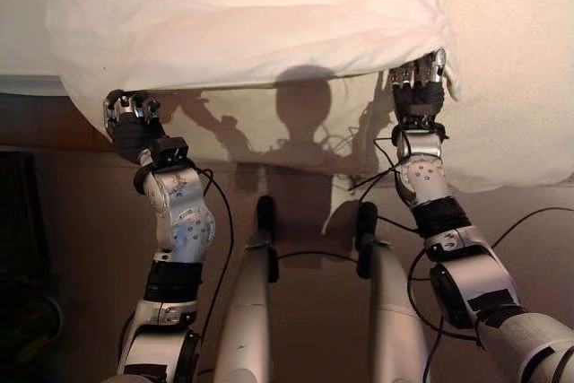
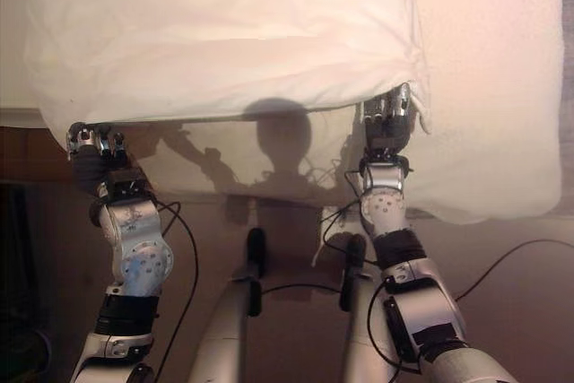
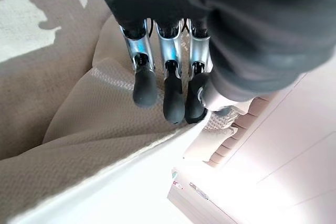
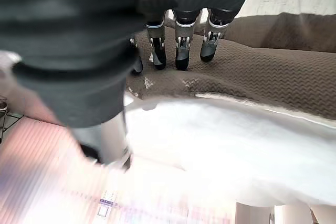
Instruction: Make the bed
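A: Where does the bedding sit right now?

B: The white duvet (image 1: pixel 251 15) fills the upper part of the head view, from about ten o'clock round to two, lying over the bed (image 1: pixel 520 69). Its near edge runs between the two hands. The left hand (image 1: pixel 126 114) is at the edge's corner near ten o'clock, the right hand (image 1: pixel 420 78) at the corner near two.

A: Are they holding it?

B: I judge only the left is. In the left wrist view the fingers (image 3: pixel 168 93) curl down onto a textured fold with the thumb tucked beside them. In the right wrist view the fingertips (image 4: pixel 181 56) press into the knitted-looking layer above the white cloth. Only the left hand looks closed on the duvet's edge, pinching rather than wrapping it.

A: What could go wrong?

B: A shallow pinch may let the cloth slide out if the arms pull hard or unevenly. If one corner releases first, the edge skews and the cover lands crooked. The left corner hangs lower than the right, so an unequal lift could bunch fabric toward the middle.
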Available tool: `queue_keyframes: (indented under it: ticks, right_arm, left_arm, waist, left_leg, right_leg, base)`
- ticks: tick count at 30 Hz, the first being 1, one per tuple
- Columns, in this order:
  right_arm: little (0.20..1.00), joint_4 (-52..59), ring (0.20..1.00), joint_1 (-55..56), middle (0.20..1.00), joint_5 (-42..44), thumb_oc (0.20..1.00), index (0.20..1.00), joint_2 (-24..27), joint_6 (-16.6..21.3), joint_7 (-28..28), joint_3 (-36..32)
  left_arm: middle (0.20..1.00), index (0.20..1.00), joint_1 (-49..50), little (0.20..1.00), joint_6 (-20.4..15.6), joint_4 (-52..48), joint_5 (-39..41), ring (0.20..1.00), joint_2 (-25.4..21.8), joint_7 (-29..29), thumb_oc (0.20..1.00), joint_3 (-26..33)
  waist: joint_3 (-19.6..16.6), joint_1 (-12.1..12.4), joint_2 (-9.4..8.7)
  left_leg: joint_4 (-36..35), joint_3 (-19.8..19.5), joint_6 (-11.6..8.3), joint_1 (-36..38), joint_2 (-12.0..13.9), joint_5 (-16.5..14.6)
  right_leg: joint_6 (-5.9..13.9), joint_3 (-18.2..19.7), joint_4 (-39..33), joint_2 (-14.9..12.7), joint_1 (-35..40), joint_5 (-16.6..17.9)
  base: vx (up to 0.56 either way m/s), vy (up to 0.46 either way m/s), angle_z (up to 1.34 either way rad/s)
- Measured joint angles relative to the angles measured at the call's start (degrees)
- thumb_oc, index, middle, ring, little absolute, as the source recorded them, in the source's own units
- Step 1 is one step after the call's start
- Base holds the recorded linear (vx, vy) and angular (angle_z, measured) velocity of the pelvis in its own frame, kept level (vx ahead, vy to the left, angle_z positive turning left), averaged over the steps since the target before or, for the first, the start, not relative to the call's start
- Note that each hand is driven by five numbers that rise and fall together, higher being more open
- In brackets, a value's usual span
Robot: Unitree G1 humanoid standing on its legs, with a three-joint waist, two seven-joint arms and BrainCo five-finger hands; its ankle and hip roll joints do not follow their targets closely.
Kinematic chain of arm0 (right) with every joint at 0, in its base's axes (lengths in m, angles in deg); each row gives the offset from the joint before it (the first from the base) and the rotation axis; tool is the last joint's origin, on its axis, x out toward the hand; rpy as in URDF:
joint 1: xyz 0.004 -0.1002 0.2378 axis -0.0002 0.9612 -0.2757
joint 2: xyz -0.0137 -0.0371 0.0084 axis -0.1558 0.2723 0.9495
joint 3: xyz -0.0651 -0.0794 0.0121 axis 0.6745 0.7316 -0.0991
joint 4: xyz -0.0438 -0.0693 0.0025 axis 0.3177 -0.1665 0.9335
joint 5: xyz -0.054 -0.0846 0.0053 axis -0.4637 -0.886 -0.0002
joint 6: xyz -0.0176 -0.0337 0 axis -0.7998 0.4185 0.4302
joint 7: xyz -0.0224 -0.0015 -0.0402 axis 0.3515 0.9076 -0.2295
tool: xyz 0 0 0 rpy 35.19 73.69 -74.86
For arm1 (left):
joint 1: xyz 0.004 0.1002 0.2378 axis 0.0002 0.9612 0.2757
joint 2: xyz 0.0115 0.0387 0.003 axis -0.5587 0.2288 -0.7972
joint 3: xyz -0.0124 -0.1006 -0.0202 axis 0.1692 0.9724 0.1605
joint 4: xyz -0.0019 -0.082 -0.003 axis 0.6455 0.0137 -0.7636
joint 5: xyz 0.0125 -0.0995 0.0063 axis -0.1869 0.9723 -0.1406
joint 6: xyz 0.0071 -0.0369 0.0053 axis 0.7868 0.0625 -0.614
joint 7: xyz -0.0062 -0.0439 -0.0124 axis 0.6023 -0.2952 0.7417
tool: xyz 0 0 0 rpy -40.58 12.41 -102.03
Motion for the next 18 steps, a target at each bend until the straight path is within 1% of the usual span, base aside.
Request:
queue_keyframes:
  ticks: [7, 8, 9, 10, 15, 18]
  right_arm:
    - [0.200, 0.2, 0.200, 2.7, 0.200, 0.0, 0.200, 0.200, 0.0, -0.7, -1.3, -0.1]
    - [0.256, 0.2, 0.256, 3.0, 0.256, 0.0, 0.256, 0.256, 0.0, -1.0, -1.4, 0.0]
    - [0.944, 0.2, 0.944, 3.6, 0.944, 0.0, 0.944, 0.944, -0.2, -1.6, -1.7, 0.1]
    - [1.000, 0.2, 1.000, 4.0, 1.000, 0.0, 1.000, 1.000, -0.2, -2.0, -1.7, 0.2]
    - [1.000, 0.2, 1.000, 5.7, 1.000, 0.0, 1.000, 1.000, -0.4, -2.7, -1.7, 0.6]
    - [1.000, 0.1, 1.000, 6.8, 1.000, 0.0, 1.000, 1.000, -1.4, -3.2, -1.8, 2.0]
  left_arm:
    - [0.200, 0.200, 0.1, 0.200, 0.0, 0.0, 0.1, 0.200, 0.0, -0.9, 0.200, 0.1]
    - [0.200, 0.200, 0.2, 0.200, 0.0, 0.0, 0.1, 0.200, 0.0, -1.0, 0.200, 0.0]
    - [0.200, 0.200, 0.2, 0.200, 0.0, 0.0, 0.2, 0.200, 0.0, -1.0, 0.200, 0.0]
    - [0.200, 0.200, 0.2, 0.200, 0.0, 0.0, 0.2, 0.200, 0.0, -1.0, 0.200, 0.0]
    - [0.200, 0.200, 0.4, 0.200, 0.1, 0.0, 0.6, 0.200, 0.2, -1.1, 0.200, -0.1]
    - [0.200, 0.200, 0.5, 0.200, 0.2, 0.0, 0.6, 0.200, 0.3, -1.2, 0.200, -0.2]
  waist:
    - [0.0, 0.0, 0.03]
    - [0.0, 0.0, 0.03]
    - [0.0, 0.0, 0.03]
    - [0.0, 0.0, 0.03]
    - [0.0, 0.0, 0.03]
    - [0.0, -0.1, 0.03]
  left_leg:
    - [0.2, 0.0, 0.01, 0.0, -0.1, 0.0]
    - [0.2, 0.0, 0.01, 0.0, -0.1, 0.0]
    - [0.2, 0.0, 0.01, 0.1, -0.1, 0.0]
    - [0.3, 0.0, 0.02, 0.1, -0.1, 0.0]
    - [0.6, 0.0, 0.10, 0.1, -0.1, 0.1]
    - [0.8, 0.0, 0.11, 0.1, -0.1, 0.1]
  right_leg:
    - [0.00, 0.0, 0.2, -0.1, 0.0, 0.0]
    - [0.01, 0.0, 0.2, -0.1, 0.0, 0.0]
    - [0.01, 0.0, 0.3, -0.1, 0.0, 0.0]
    - [0.00, 0.0, 0.4, -0.1, 0.0, 0.0]
    - [0.00, 0.1, 0.7, -0.1, 0.1, 0.0]
    - [-0.01, 0.1, 0.8, -0.1, 0.1, 0.0]
  base:
    - [0.00, 0.000, 0.00]
    - [0.00, 0.000, 0.00]
    - [0.00, 0.000, 0.00]
    - [0.00, 0.000, 0.00]
    - [-0.01, -0.001, 0.00]
    - [0.00, 0.000, 0.00]
